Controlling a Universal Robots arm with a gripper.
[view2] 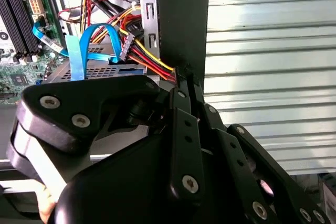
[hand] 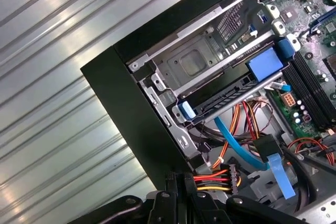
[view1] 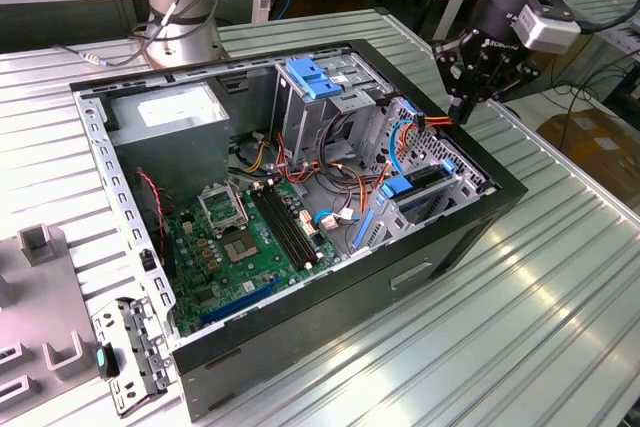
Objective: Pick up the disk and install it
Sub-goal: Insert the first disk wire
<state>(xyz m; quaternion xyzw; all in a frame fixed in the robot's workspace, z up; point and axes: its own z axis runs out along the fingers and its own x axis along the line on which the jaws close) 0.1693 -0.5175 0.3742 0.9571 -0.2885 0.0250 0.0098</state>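
Note:
The disk (hand: 226,97) lies flat in the lower bay of the drive cage (hand: 194,64), at the corner of the open computer case. It is seen edge-on, dark between blue side rails. In the exterior view the disk (view1: 422,183) sits low in that cage at the case's right end. My gripper (view1: 462,110) hangs just above the case's rim there, fingers closed on a power cable. In both wrist views the gripper (hand: 178,178) (view2: 177,76) tips rest beside a black power connector (hand: 227,174) with red, orange and yellow wires. A blue data cable (hand: 247,153) loops close by.
The black case (view1: 330,317) lies open on a slatted metal table (view1: 560,277). Inside are a green motherboard (view1: 250,237), a grey power supply box (view1: 170,112) and a light-blue bracket (view1: 315,77). A metal bracket part (view1: 130,352) and grey fixtures (view1: 40,287) lie at the exterior view's left.

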